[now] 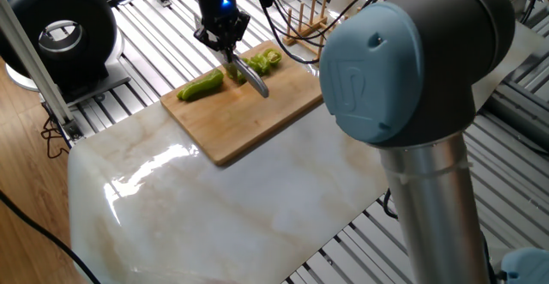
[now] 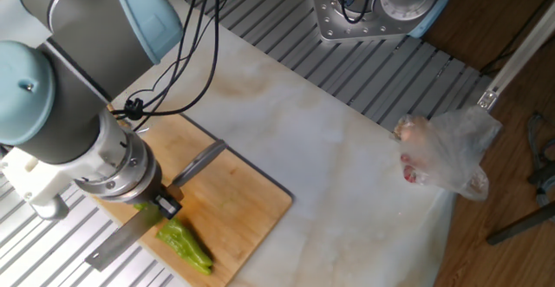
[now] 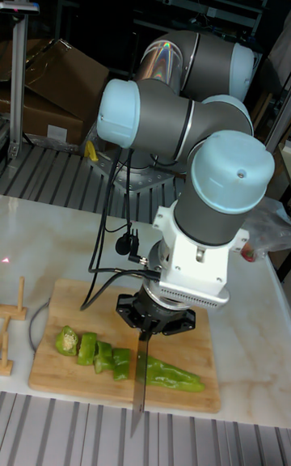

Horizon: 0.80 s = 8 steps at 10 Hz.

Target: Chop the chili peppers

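On the cutting board we see cut chili pieces left, the gripper clamped on a knife mid-board, the uncut tapered remainder right; we judge the wrinkled, light-green pepper could roll under the blade, since nothing pins it.

Bright, even light; glare streaks the marble table, arm looms soft up close, tall view's background dark.
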Available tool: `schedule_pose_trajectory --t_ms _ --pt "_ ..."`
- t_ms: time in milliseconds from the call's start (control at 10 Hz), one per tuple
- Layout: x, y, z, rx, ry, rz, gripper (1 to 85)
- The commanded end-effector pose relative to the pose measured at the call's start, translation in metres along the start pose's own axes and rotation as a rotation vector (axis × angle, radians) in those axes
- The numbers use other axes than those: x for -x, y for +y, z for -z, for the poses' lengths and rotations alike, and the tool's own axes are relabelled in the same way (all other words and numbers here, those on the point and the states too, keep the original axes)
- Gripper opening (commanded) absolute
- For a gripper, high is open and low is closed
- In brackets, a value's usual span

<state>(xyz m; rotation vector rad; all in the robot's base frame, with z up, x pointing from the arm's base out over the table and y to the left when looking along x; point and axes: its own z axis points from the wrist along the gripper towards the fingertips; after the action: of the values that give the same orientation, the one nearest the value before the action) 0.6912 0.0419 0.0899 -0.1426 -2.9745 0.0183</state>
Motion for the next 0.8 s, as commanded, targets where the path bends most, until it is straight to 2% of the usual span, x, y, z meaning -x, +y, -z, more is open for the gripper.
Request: schedule_pose_trajectory --t_ms 0,200,300,500,700 --pt "-0.013 0.005 -0.011 -0.016 0.004 -0.026 1.3" --pt "-0.017 0.015 -0.014 0.017 0.021 -0.039 1.3" --pt "-0.016 0.018 -0.015 0.025 0.015 -0.036 1.3" --pt "-0.019 0.012 -0.019 -0.003 0.022 -0.039 1.3" --pt "-0.022 0.007 -0.023 -0.008 0.028 -0.037 1.3"
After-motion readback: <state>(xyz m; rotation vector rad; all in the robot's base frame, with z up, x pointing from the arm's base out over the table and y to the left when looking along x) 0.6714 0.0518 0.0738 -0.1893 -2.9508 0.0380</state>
